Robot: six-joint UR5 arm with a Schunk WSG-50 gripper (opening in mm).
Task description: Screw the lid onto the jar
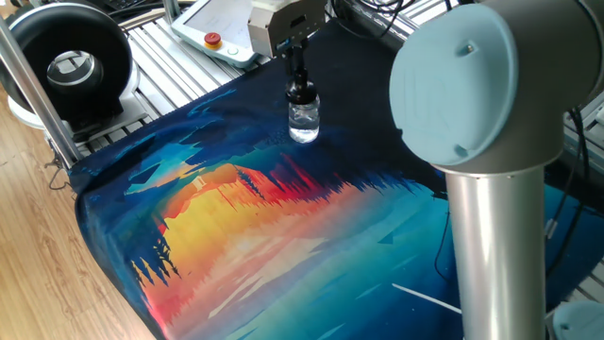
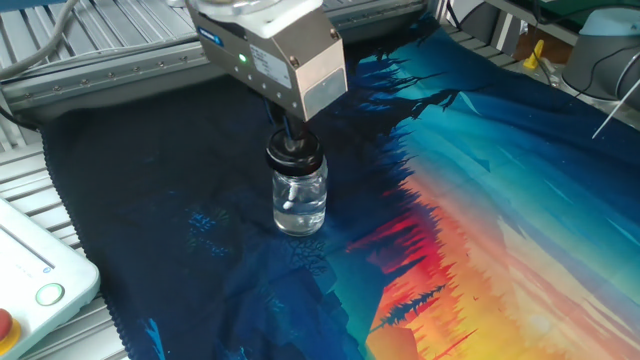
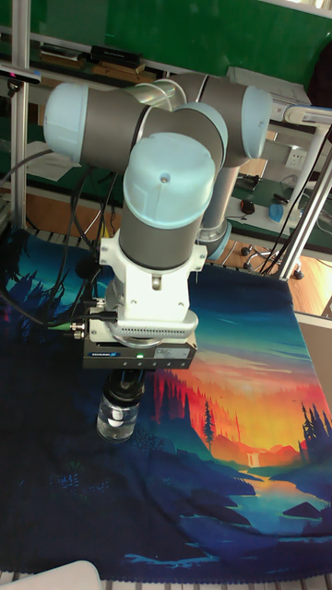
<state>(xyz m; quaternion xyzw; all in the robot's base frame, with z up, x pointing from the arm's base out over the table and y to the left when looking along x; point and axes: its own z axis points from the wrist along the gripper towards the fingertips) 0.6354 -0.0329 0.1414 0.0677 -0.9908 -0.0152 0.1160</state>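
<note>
jar point(image 2: 299, 203): clear glossy glass | lid point(image 2: 294, 156): black, shiny | cloth point(image 1: 283, 236): matt printed fabric | floor point(image 1: 47, 264): wood

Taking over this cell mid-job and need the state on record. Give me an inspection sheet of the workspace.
Surface: printed sunset cloth covers the table, lying flat.
Job's things: jar upright on the dark part of the cloth; lid sits on its neck.
Clutter: nothing seen on the cloth.
End effector: directly above the jar, fingers down on the lid; grip cannot be confirmed.
Cables: black cables hang beside the arm.
Surroundings: pendant with red button, black ring-shaped device, both off the cloth.
</note>
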